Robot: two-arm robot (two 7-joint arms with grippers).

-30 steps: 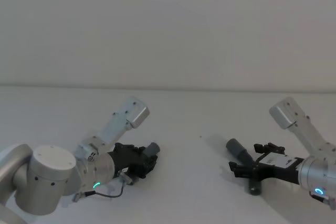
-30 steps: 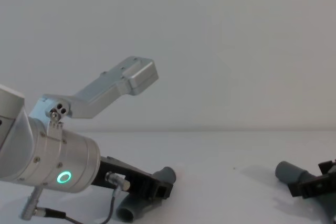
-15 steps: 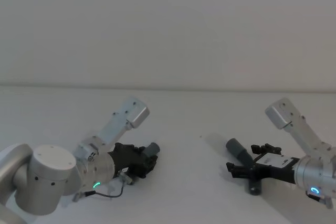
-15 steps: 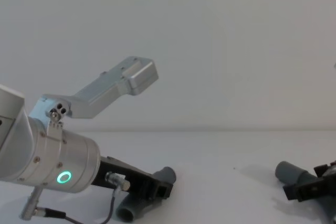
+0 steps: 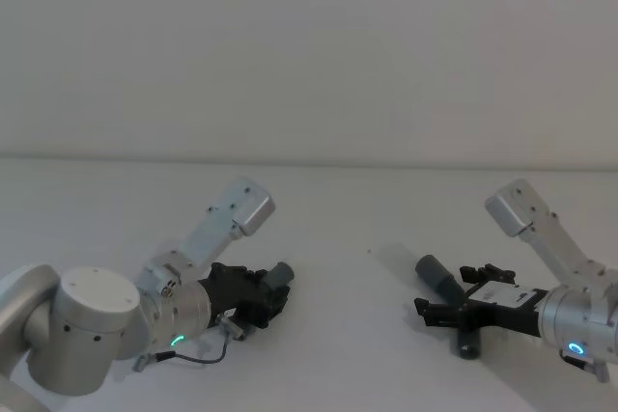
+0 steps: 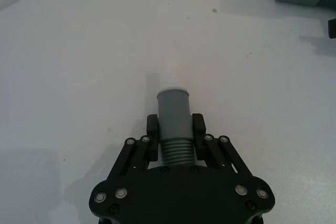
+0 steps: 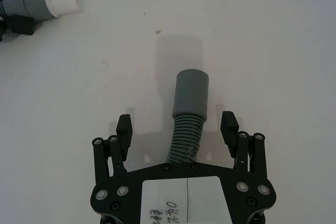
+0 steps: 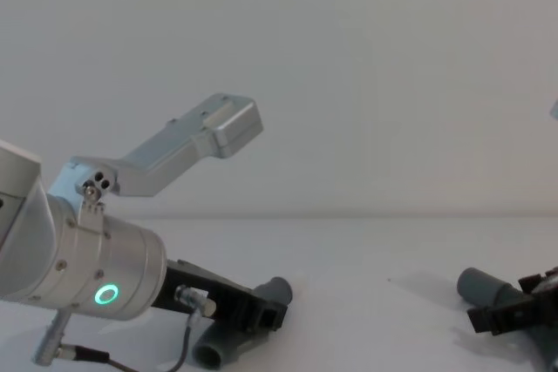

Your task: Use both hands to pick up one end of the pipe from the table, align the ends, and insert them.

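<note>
Pipe in two pieces, both on the near half of the desk and well apart; left pipe toward the left edge, right pipe toward the right edge; both cuffs angle in toward the desk's middle.

Handling, as judged: light plastic, no load for either arm; ribbed body likely soft and bendy, so a hold far back would let the end droop and wander; cuffs smooth and stiff, probably slippery under hard pads. Best hold looks to be the first ribs just behind the cuff; the ribs give purchase and the end stays steerable for lining up. Left cuff carries the narrower whitish tip, so it reads as the plug; right cuff as the socket; fit probably snug, wanting square ends rather than force.

Left claw: clenched on the left pipe; pads press both sides right at the join of cuff and ribs; the cuff sticks out ahead of it; cannot tell whether the pipe is off the desk.

Right claw: spread wide, straddling the ribs of the right pipe just behind its cuff; fingers stand clear on both sides, with bare desk showing between them and the pipe; it grips nothing; the pipe lies on the desk.
</note>
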